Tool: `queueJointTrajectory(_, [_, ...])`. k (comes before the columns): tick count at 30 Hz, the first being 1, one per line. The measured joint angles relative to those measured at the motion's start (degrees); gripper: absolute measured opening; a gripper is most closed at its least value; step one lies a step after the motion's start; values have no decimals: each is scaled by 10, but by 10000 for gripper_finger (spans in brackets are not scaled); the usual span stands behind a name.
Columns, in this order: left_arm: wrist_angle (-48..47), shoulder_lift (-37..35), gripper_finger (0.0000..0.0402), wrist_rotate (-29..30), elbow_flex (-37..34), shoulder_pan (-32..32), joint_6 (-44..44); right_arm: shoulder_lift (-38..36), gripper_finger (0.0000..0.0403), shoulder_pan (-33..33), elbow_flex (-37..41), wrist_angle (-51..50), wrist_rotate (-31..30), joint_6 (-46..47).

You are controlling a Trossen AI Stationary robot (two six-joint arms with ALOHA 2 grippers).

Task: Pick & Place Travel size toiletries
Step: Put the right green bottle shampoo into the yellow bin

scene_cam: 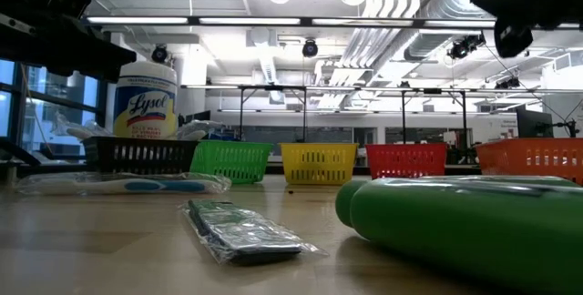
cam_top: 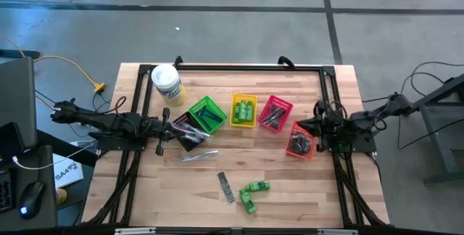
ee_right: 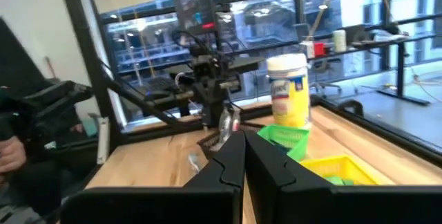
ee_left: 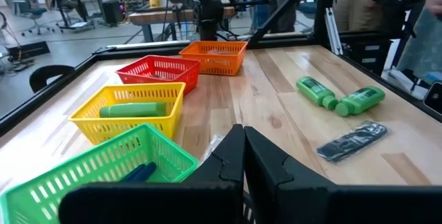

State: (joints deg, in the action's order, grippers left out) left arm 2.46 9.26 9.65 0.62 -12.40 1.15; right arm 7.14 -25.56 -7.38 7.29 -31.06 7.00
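Two bright green mini bottles (cam_top: 254,193) (ee_left: 338,96) and a dark wrapped comb (cam_top: 226,186) (ee_left: 352,141) lie flat on the wooden table toward its near edge. A clear-wrapped stick (cam_top: 199,155) lies closer to the baskets. A row of small baskets holds other toiletries: the yellow one (cam_top: 243,121) has green bottles in it. My left gripper (ee_left: 243,151) is shut and holds nothing, level beside the black basket (cam_top: 190,142). My right gripper (ee_right: 243,156) is shut with nothing in it, level by the orange basket (cam_top: 301,152).
The baskets run from black through green (cam_top: 196,107), yellow and red (cam_top: 279,103) to orange. A white tub with a yellow label (cam_top: 167,84) stands at the far left. A black frame (cam_top: 232,67) rims the table. Bare wood lies around the loose items near the front.
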Motion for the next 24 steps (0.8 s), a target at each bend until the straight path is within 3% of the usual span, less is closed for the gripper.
queueJointTrajectory(24, [0, 0, 0, 0, 0, 0, -2, 0, 2, 0, 69, 24, -8, 26])
